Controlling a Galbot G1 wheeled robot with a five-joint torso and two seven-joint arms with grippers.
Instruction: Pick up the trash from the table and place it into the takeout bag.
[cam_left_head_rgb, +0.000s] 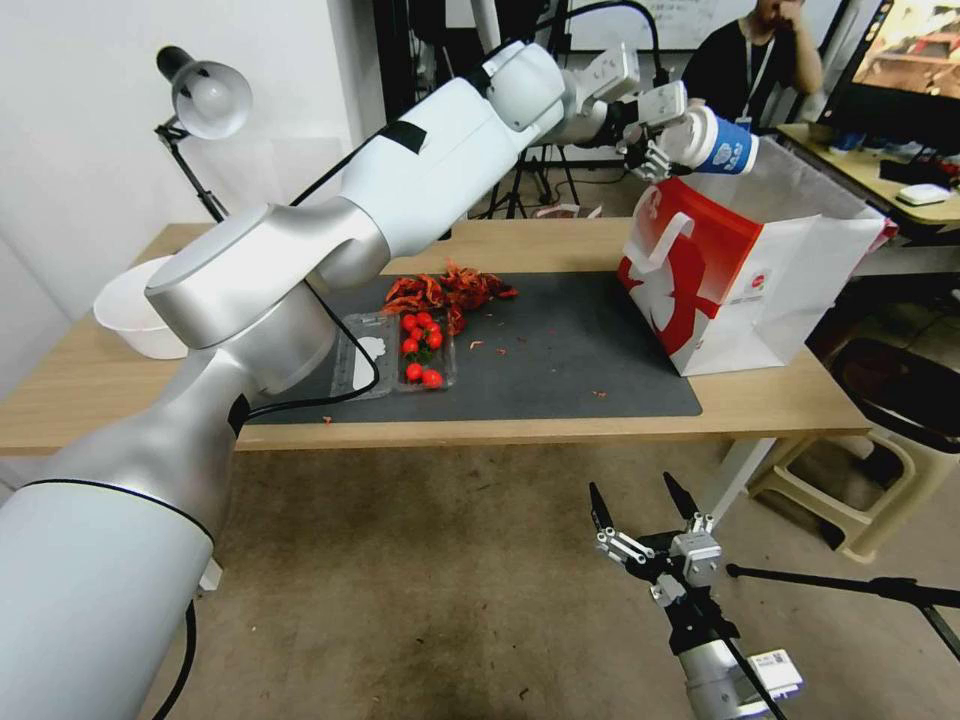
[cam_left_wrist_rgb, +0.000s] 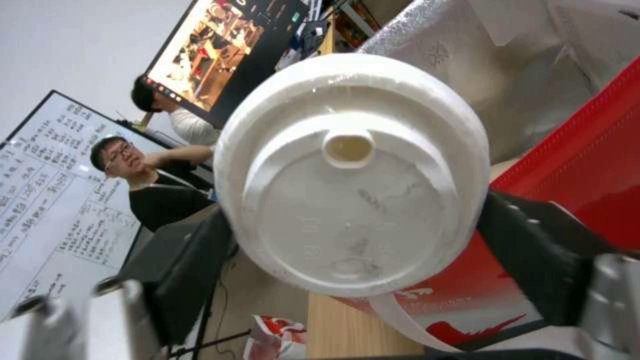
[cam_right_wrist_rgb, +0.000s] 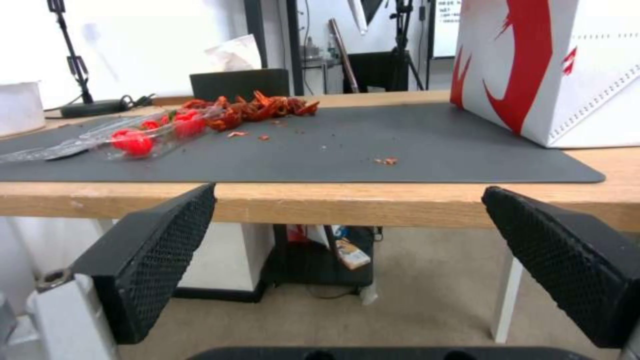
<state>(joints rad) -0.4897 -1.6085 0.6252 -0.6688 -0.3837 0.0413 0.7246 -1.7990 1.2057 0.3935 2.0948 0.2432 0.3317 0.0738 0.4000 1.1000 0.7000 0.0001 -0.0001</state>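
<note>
We see the left gripper (cam_left_head_rgb: 668, 128) opening around a blue-and-white paper cup (cam_left_head_rgb: 722, 143), holding it tilted on its side above the open top of the takeout bag (cam_left_head_rgb: 745, 280). The cup's white plastic lid (cam_left_wrist_rgb: 353, 172) is round and ridged, with a small sip hole. The bag is boxy, smooth paper, white with a red side and a red figure print; its small round label is too tiny for us to read. It stands on the light-wood table (cam_left_head_rgb: 560, 425), partly on the matte dark grey mat (cam_left_head_rgb: 560, 360). The right gripper (cam_left_head_rgb: 640, 505) is in front of the table edge, its textured black fingers (cam_right_wrist_rgb: 163, 250) spread wide, holding nothing.
</note>
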